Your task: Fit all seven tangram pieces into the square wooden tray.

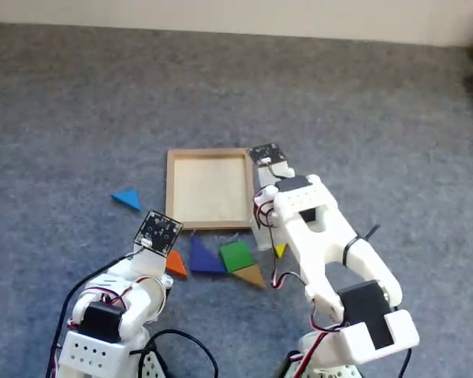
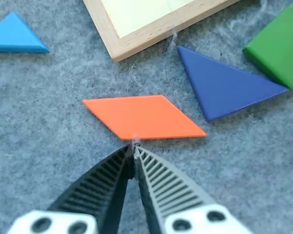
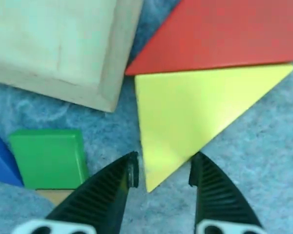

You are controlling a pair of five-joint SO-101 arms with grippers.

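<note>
Slipping yellow triangle (image 3: 185, 112): R gripper (image 3: 163, 170) spread, straddling only its pointed tip. Closing there could squirt the pc out, or pivot it into red triangle (image 3: 224, 34), which touches it.
L gripper (image 2: 134, 148): pressed together, holding nothing, tips at near edge of orange parallelogram (image 2: 144, 117). A push fwd would prob. shove it toward dark-blue triangle (image 2: 219, 83).
L arm: tucked near its base, gripper angled down.
R arm: stretched fwd, wrist pitched down beside tray (image 1: 171, 189) near corner.
Pcs: all seen lie on carpet (image 1: 378, 118) outside tray; light-blue triangle (image 2: 14, 36) well apart.
</note>
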